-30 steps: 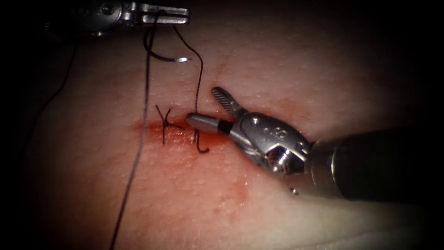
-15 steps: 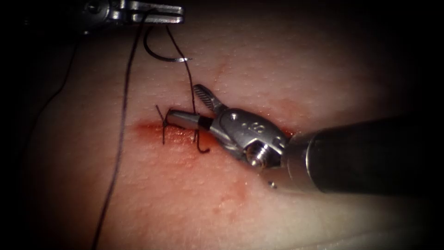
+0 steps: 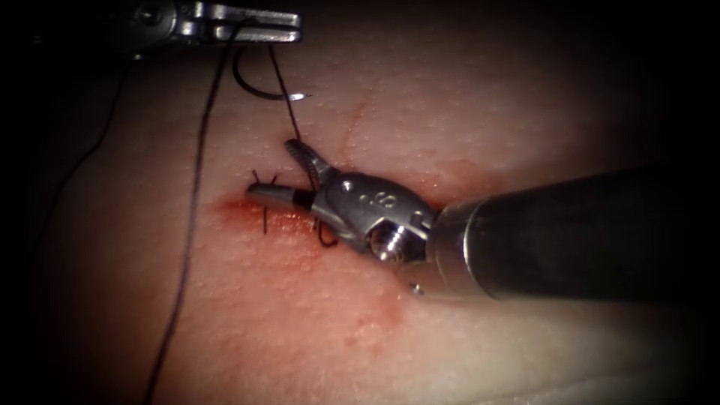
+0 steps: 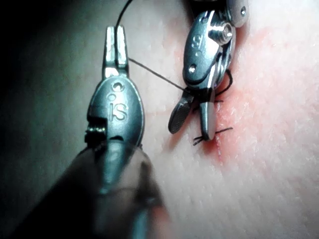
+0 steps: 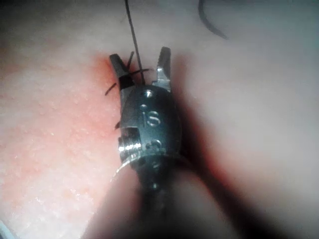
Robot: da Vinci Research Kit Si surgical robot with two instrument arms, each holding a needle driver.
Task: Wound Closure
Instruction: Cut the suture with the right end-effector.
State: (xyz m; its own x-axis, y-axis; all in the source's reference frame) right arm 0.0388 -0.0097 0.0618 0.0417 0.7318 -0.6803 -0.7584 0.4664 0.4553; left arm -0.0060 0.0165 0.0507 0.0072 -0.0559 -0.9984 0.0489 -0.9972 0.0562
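Holding the thread (image 3: 281, 71) with my left gripper (image 3: 259, 24) clamped at the far edge, needle (image 3: 259, 88) lying on the tissue just below, I keep my right gripper (image 3: 279, 171) spread around the strand over the cut (image 3: 285, 217). Thread seems fine, limp, slippery; tissue (image 3: 450, 112) soft, wet, with room all round.

Surgical practice bench, pork-belly tissue (image 3: 450, 112) with sutured cut (image 3: 285, 214), red fluid (image 3: 300, 255)
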